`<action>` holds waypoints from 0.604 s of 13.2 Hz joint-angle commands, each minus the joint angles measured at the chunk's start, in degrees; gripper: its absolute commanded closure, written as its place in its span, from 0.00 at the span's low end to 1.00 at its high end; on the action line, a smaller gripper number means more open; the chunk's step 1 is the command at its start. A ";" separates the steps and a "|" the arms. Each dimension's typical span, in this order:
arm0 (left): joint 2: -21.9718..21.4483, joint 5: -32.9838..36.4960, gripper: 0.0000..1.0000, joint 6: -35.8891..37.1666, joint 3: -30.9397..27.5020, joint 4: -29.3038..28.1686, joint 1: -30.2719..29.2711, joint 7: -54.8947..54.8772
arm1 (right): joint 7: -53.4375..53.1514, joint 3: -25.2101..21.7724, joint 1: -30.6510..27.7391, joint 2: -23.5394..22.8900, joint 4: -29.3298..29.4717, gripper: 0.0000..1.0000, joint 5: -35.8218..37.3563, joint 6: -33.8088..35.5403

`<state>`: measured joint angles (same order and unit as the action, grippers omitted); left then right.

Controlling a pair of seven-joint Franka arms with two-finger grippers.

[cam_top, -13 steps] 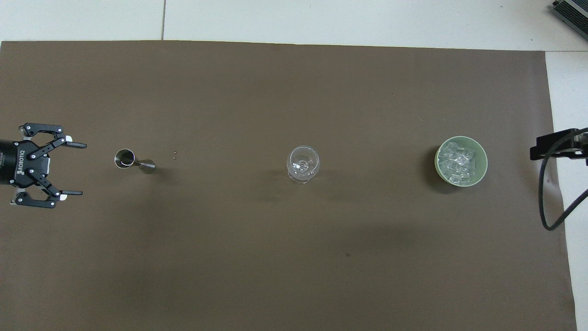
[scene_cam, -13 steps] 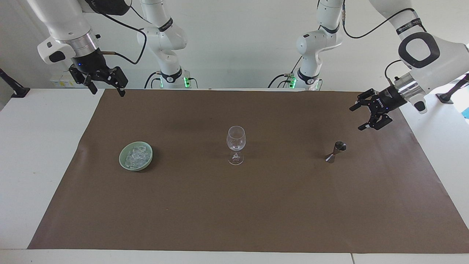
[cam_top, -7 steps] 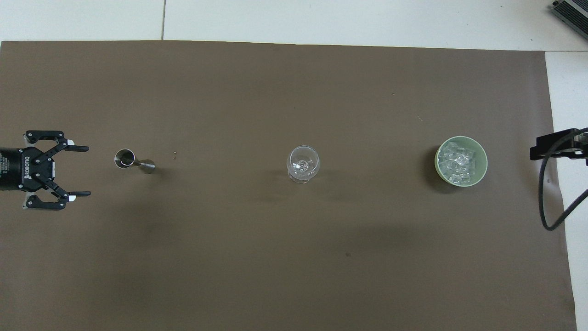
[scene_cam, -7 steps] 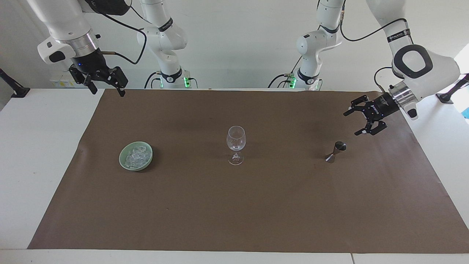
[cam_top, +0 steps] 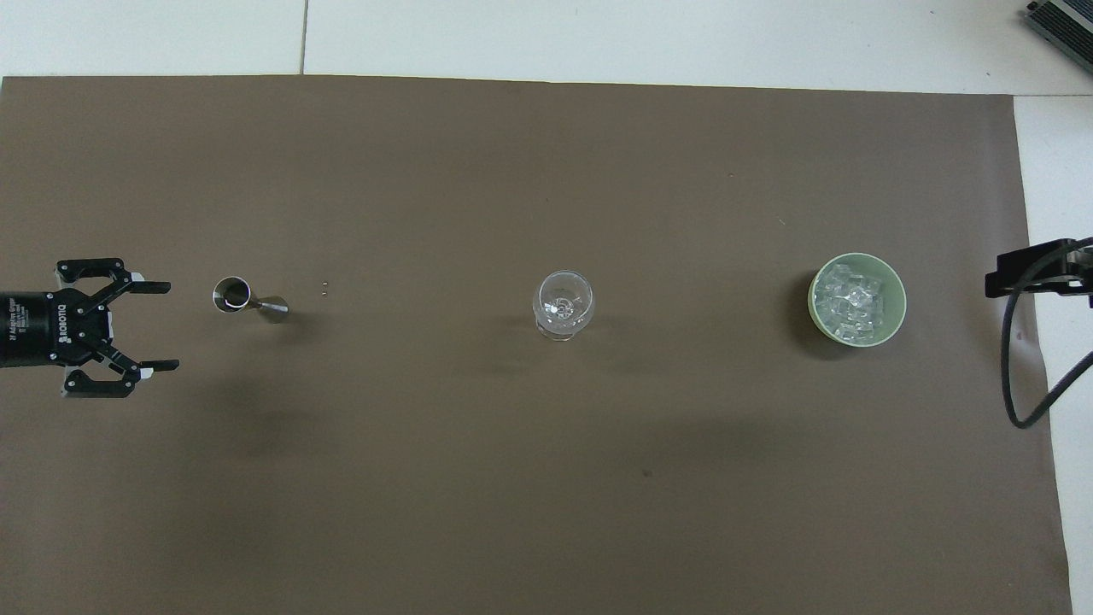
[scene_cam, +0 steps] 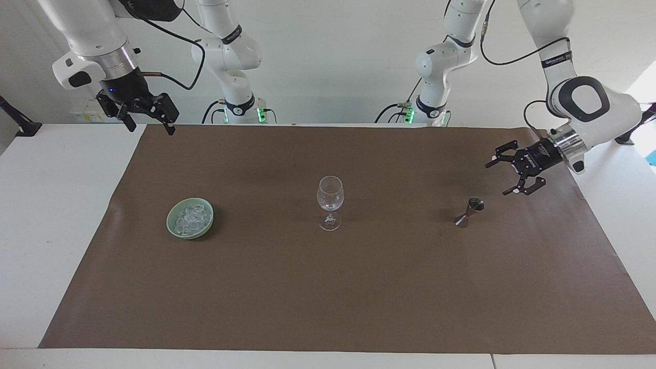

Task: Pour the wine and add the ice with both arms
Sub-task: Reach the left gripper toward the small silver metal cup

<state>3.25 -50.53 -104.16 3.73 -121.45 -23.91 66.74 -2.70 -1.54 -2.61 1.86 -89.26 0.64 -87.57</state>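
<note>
I am on the opening step, the reach for the jigger [scene_cam: 469, 212]. My left hand [scene_cam: 505, 178], fingers spread and grasping nothing, hangs over the mat just beside it. Next I must come level with its waist and close without tipping it; whether it holds wine I cannot tell. My right hand [scene_cam: 148, 118] waits released by the mat's corner. The ice [scene_cam: 190, 219] sits heaped in the green bowl [scene_cam: 170, 226], well apart from the wine glass [scene_cam: 330, 202] at mid counter.

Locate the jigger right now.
The jigger stands upright on the brown mat toward the left arm's end of the table, in line with the wine glass. The open left gripper hangs just beside it, not touching.
</note>
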 commanded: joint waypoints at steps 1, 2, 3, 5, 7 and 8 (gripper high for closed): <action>2.45 -2.91 0.00 -0.16 0.58 -0.54 -2.27 -1.88 | 1.12 0.31 -0.47 1.04 -0.65 0.00 -0.38 0.73; 2.90 -3.61 0.00 -0.16 0.58 -1.15 -2.54 -2.66 | 1.12 0.31 -0.47 0.95 -0.65 0.00 -0.38 0.73; 3.16 -5.53 0.00 -0.34 0.58 -2.20 -2.72 -4.85 | 1.12 0.31 -0.47 1.04 -0.65 0.00 -0.38 0.73; 4.04 -8.09 0.00 -0.86 0.58 -3.96 -2.81 -8.89 | 1.12 0.31 -0.47 1.04 -0.65 0.00 -0.38 0.73; 4.04 -11.68 0.00 -2.09 0.58 -6.50 -2.72 -14.07 | 1.12 0.31 -0.47 0.95 -0.65 0.00 -0.38 0.73; 4.04 -14.14 0.00 -3.58 0.58 -8.17 -2.46 -15.93 | 1.12 0.31 -0.47 1.04 -0.65 0.00 -0.38 0.73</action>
<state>7.90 -60.49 -105.05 3.79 -126.03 -25.97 55.13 -2.70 -1.54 -2.61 1.86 -89.26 0.64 -87.57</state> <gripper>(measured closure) 0.000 0.000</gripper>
